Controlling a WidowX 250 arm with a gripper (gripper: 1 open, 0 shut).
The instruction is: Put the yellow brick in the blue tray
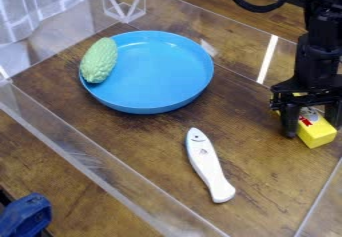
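The dark pincer is straddling the yellow brick on the wooden tabletop, its tips sitting close about the block; whether they are actually pressing on it, I cannot tell. The brick is lying well apart from the blue tray.

The jaws are around the yellow brick at right; the blue tray sits on the desk, far left of them.
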